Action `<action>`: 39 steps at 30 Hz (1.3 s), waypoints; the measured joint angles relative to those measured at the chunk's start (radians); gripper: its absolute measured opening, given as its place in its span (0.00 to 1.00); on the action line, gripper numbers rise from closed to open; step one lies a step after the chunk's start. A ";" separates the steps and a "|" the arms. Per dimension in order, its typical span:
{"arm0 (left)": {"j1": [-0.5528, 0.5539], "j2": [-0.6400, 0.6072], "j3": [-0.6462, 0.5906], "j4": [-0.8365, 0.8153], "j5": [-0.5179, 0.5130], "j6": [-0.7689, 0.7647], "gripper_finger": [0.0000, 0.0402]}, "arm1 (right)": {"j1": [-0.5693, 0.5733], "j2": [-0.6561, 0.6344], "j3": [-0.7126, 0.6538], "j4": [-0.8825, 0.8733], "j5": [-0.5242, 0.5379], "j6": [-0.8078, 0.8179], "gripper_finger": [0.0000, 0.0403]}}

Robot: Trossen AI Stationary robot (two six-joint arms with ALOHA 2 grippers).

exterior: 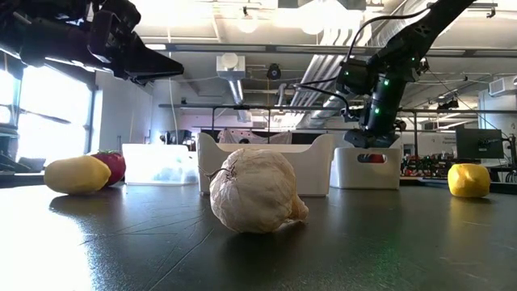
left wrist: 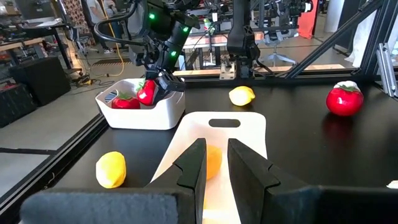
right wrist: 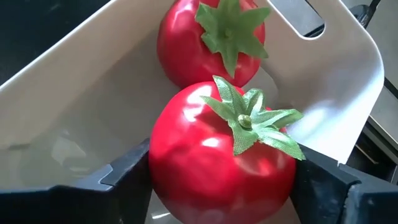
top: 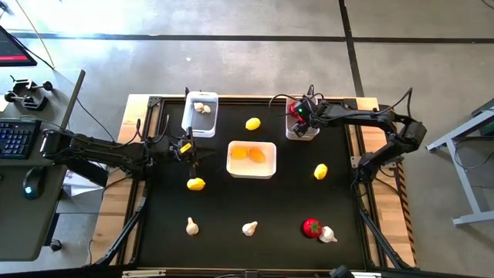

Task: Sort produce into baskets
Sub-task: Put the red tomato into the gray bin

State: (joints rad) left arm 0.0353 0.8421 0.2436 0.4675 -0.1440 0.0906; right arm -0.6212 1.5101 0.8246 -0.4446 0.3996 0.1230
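- Bench [top: 231, 208], black-topped: still loose on it are yellow lemon-like ovals, whitish garlic bulbs and one red fruit [top: 311, 226] at the near right.
- Wide square white plastic basket [top: 252, 160], centre: two yellow-orange ovals inside.
- Narrow white basket [top: 201, 113], far left: two garlic bulbs.
- Narrow white basket [right wrist: 323, 106], far right: one red round fruit lying in it; a second red fruit [right wrist: 221, 155] clamped in the right gripper [right wrist: 221, 177] just above.
- Risk: released too high or off-centre, that fruit may bounce off its neighbour and roll out.
- Left gripper [left wrist: 214, 165]: jaws nearly together, empty, hovering beside the wide basket.
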 joint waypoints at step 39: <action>0.000 0.000 0.000 -0.011 0.000 -0.008 0.13 | 0.030 0.000 0.202 -0.377 -0.212 -0.010 0.04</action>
State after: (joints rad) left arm 0.0349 0.8422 0.2433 0.4564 -0.1440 0.0826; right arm -0.5910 1.5101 1.0267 -0.8217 0.1875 0.1129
